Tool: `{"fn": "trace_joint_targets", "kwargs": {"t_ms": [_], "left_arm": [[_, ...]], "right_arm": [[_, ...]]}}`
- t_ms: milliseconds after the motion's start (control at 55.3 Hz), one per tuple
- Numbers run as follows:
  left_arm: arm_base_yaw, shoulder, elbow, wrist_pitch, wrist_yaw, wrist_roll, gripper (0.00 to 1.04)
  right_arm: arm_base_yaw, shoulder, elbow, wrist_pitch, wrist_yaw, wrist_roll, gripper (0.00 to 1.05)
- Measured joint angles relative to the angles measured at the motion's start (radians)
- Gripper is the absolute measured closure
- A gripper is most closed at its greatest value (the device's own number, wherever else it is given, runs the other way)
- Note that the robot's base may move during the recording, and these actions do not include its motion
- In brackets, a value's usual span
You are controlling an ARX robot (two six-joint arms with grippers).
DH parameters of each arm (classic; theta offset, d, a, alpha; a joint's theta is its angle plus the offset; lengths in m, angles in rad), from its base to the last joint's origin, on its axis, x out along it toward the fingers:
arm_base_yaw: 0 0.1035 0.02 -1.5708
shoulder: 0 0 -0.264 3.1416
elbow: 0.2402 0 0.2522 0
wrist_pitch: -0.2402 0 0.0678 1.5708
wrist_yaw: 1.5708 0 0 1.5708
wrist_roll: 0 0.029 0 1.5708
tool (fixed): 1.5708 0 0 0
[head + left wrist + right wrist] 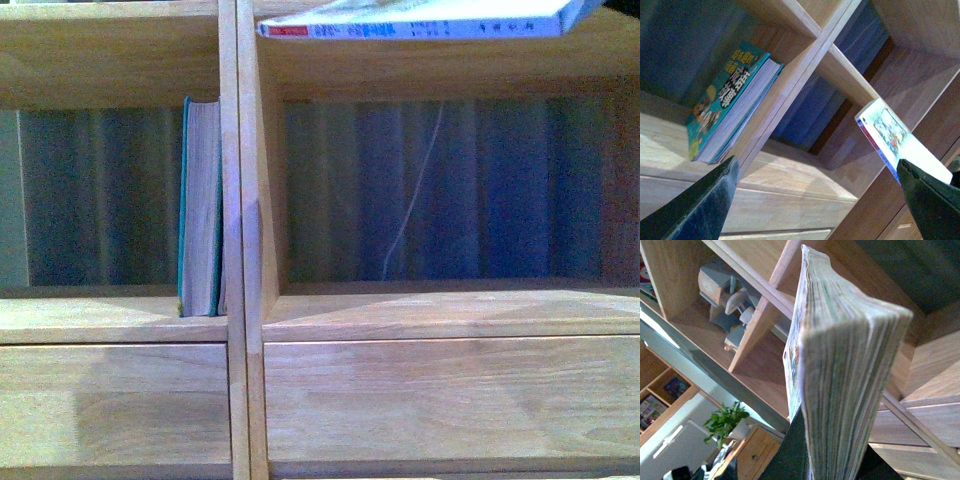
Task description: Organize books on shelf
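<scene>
Shelving half done: thick teal book (200, 210) upright against ctr divider (240, 200) of light-wood shelf (400, 315); thin white-blue paperback (430, 22) unshelved, right of divider, pinched by right gripper (832, 460); left gripper (817, 165) spread.

You can see large yellow Chinese characters on the cover of the teal book (727, 107) in the left wrist view, too tilted to read surely. On the spine of the thin paperback (420, 24), the red label and dark print are too small to read
</scene>
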Motion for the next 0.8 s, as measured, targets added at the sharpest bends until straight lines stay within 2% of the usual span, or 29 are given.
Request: {"fn": "trace_joint_targets", "kwargs": {"t_ms": [271, 633, 796], "left_arm": [[-0.203, 0.171, 0.142, 0.026, -0.133, -0.054, 0.07], [-0.508, 0.290, 0.258, 0.025, -0.290, -0.041, 0.07], [-0.586, 0.320, 0.266, 0.012, -0.329, -0.015, 0.07]], "right_arm": [[0.086, -0.053, 0.009, -0.021, -0.019, 0.000, 0.97], [0.224, 0.006, 0.021, -0.032, 0.081, -0.025, 0.97], [0.277, 0.045, 0.045, -0.031, 0.109, -0.025, 0.97]]}}
